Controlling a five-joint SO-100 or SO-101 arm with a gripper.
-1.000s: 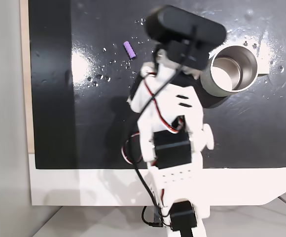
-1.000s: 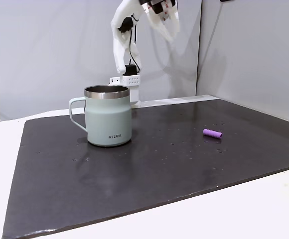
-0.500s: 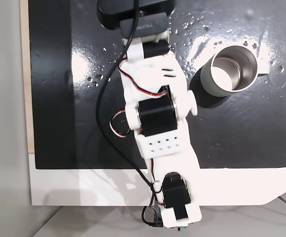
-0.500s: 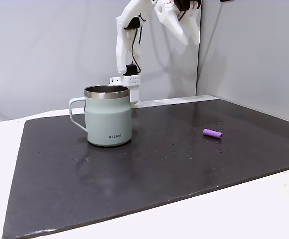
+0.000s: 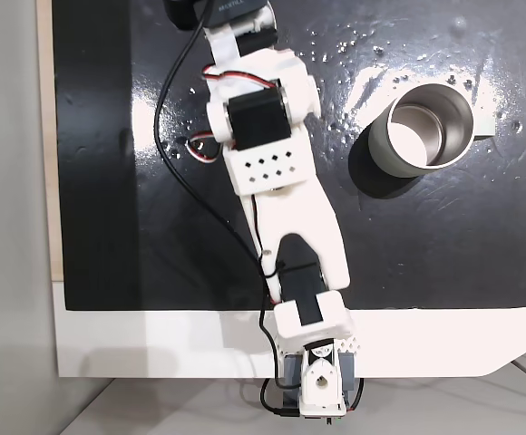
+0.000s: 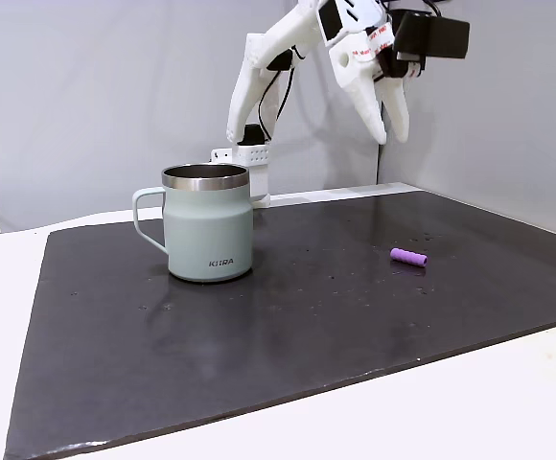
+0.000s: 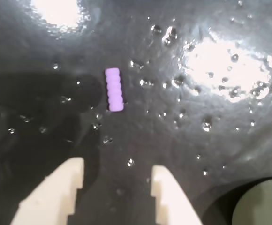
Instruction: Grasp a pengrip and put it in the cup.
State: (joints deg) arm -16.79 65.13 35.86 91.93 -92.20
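Black glossy mat (image 6: 288,316) on a white surface (image 6: 451,412), plain grey walls behind; the mat is speckled with small droplets and shows bright glare patches in the wrist view.

Side fixed view, left to right: cup (image 6: 207,222) stands upright on the mat, grey-green matte outer wall, brushed-steel rim, loop handle on its left side; it sits well to the left of and below the fingers. White plastic arm (image 6: 259,77) reaches from its base at the back edge, black cables along it. The gripper (image 6: 391,129) hangs high above the mat, fingers (image 6: 375,120) pointing down, parted with a clear gap, holding nothing. Pengrip (image 6: 408,257) lies flat on the mat, well below the fingers and slightly right of them, apart from the cup.

Top-down fixed view: arm (image 5: 277,181) stretches up the frame over the mat; cup (image 5: 423,127) to its right, shiny metal inside.

Wrist view: pengrip (image 7: 114,89) is a small light-purple ribbed cylinder, lying ahead of the two cream-white notched fingers (image 7: 56,187), nearer the left one. Cup rim (image 7: 253,206) at the bottom right corner.
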